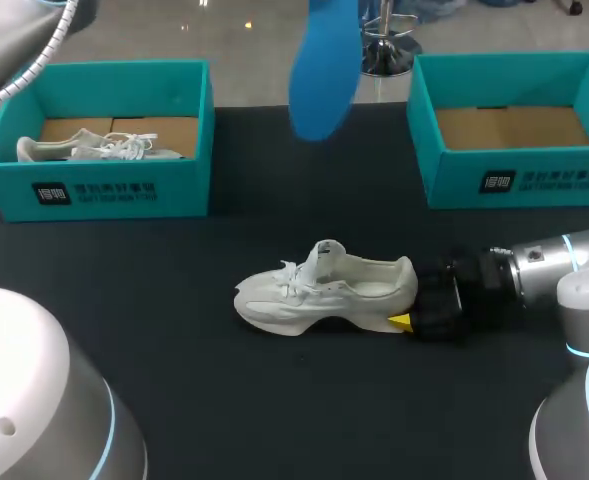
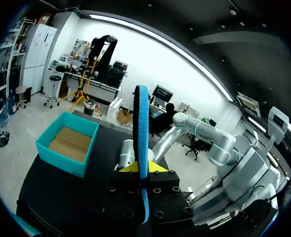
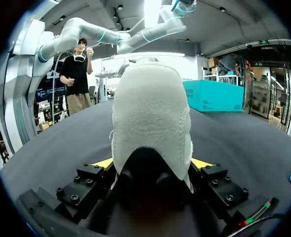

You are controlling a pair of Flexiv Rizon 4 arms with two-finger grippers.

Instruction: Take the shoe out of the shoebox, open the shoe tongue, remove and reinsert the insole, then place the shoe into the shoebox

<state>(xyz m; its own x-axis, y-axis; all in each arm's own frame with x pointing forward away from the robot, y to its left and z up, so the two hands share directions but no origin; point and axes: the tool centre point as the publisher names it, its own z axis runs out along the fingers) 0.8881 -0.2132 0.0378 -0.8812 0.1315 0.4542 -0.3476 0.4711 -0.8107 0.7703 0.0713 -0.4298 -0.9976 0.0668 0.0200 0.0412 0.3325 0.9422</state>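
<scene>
The right gripper [image 3: 152,165] clamps the heel of one white shoe [image 1: 324,290] lying in the middle of the table [image 1: 274,400]. The left gripper [image 2: 143,168] pinches the single blue insole [image 1: 324,70] aloft. Two teal shoeboxes [image 1: 104,185] [image 1: 514,180] stand behind, the left one holding a second shoe [image 1: 94,148].

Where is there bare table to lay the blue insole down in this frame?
Bare table lies between the left box and right box, behind the shoe; also ahead of its toe and along the near side. Crowded at the heel, gripped by the right end effector. The left end effector holds the insole.
</scene>
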